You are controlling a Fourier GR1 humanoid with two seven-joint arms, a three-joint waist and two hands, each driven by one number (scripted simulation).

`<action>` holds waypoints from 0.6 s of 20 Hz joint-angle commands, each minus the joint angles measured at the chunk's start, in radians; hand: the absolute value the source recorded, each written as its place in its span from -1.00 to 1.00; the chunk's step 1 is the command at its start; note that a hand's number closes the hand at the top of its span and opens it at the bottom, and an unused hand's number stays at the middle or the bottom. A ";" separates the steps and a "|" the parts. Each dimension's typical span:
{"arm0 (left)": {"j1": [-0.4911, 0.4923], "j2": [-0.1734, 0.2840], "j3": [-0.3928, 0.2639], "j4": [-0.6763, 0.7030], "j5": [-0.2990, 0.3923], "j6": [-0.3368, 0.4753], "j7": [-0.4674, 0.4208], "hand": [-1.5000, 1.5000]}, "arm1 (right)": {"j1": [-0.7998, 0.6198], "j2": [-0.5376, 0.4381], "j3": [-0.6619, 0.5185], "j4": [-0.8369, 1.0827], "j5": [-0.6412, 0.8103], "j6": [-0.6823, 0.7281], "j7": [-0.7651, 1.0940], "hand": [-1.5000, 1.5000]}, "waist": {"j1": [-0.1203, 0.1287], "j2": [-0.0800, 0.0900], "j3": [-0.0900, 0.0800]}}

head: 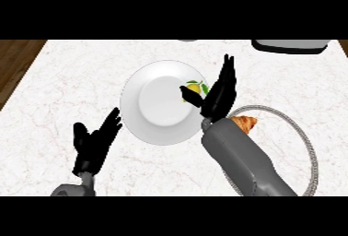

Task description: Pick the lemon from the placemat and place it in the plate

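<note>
Nearest, at the lower left, the left hand (94,143) is seen resting above the marble counter (61,92), its fingers relaxed and spread upward, nothing held. At the lower right, the grey right forearm (245,156) is laid across a round mat (309,147) with a pale braided rim, much of which is hidden beneath it. A croissant (245,123) is seen on the mat, just beside the wrist.

Farther in, the right hand (219,92) is held at the right edge of the white plate (153,126), its fingers straight and pointed away from the robot, close together; the thumb is turned toward the plate. Nothing is grasped by it. The lemon (195,87) is seen on the plate, at its right side, just beside the thumb and palm; whether it is touched by them cannot be told.

At the far edge, a dark-based appliance (292,45) is partly shown at the upper right, and wooden floor (17,60) at the left.
</note>
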 commanded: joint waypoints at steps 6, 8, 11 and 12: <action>0.021 0.023 0.052 0.003 0.031 -0.011 -0.001 0.00 | 0.200 -0.006 0.182 -0.306 -0.265 -0.137 -0.162 -1.00 | -0.061 -0.014 -0.002; 0.064 -0.008 0.014 -0.023 -0.017 0.035 -0.015 0.00 | 0.304 -0.023 0.269 -0.374 -0.305 -0.172 -0.229 -1.00 | -0.061 -0.015 -0.001; -0.025 0.020 0.079 0.053 0.021 0.011 0.004 0.00 | 0.393 -0.056 0.343 -0.497 -0.342 -0.127 -0.266 -1.00 | -0.077 -0.016 -0.003; 0.064 0.037 0.057 0.014 0.032 -0.045 -0.041 0.00 | 0.368 -0.105 0.361 -0.468 -0.446 -0.149 -0.327 -1.00 | -0.061 -0.013 -0.002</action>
